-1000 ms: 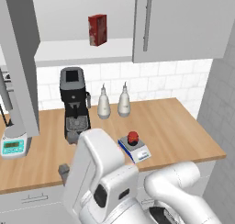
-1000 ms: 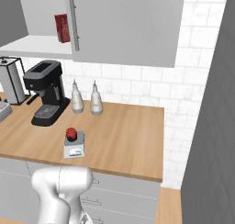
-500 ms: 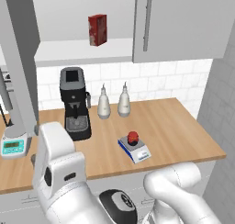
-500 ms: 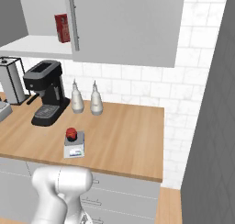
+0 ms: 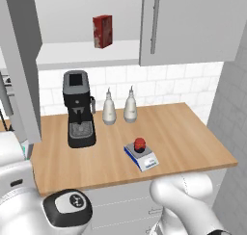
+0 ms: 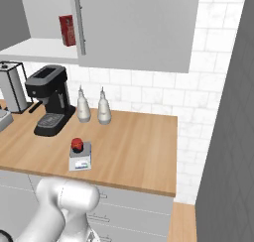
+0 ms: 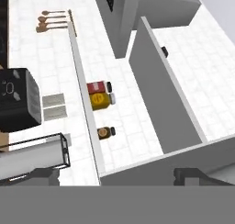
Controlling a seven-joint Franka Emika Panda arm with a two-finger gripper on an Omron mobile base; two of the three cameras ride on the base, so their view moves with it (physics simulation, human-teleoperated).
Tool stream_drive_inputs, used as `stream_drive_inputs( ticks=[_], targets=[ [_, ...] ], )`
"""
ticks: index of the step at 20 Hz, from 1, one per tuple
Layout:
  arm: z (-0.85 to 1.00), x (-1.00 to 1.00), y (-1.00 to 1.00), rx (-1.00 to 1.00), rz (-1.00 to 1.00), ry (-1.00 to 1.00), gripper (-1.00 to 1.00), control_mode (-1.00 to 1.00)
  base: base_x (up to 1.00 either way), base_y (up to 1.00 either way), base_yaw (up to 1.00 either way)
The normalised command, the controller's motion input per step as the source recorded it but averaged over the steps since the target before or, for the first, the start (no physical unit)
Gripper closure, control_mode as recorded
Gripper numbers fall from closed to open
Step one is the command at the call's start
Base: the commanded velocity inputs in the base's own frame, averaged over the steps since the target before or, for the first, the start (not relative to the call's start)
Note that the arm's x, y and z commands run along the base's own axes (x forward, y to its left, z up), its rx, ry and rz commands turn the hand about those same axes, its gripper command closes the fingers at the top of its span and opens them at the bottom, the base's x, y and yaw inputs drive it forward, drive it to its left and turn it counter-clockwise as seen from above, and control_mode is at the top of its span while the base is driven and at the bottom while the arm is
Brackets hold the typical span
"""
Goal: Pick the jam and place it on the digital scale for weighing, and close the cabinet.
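**Jam already on the scale; the open cabinet door lies off to the arm's left**

At the far left of the left base view, the open cabinet door (image 5: 21, 65) stands edge-on and swung out from the cabinet (image 5: 190, 24), its long axis upright, running from the top of the picture down towards the worktop (image 5: 193, 133). Judging from where the arm's bulk sits, low and to the left, the hand has to reach that door from its outer face and push it rightward to close the gap over the shelf, where a red carton (image 5: 102, 31) stands.

Right of the coffee machine (image 5: 78, 109) and two pale bottles (image 5: 109, 109), the jam (image 5: 140, 143) sits on the digital scale (image 5: 141, 157), so that part looks done.

In the hand view, the hand (image 7: 117, 176) shows two dark tips set wide apart with nothing between them. It looks along a grey panel edge and a shelf with small jars (image 7: 100, 99). Whether that panel is the door to be closed is hard to tell, since this view is rolled. The door's handle shows in part at the far left edge of the left base view.
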Motion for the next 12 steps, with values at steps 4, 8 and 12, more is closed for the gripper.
stream_drive_inputs(
  ticks=[4,8,12],
  targets=[
    [-0.01,0.76,0.15,0.01,-0.13,0.00,-1.00,-1.00,0.00,0.00,0.00],
    [-0.02,0.81,0.19,0.01,-0.16,0.00,-1.00,-1.00,0.00,0.00,0.00],
    [0.00,0.59,0.04,0.00,-0.19,0.00,-1.00,-1.00,0.00,0.00,0.00]
  ],
)
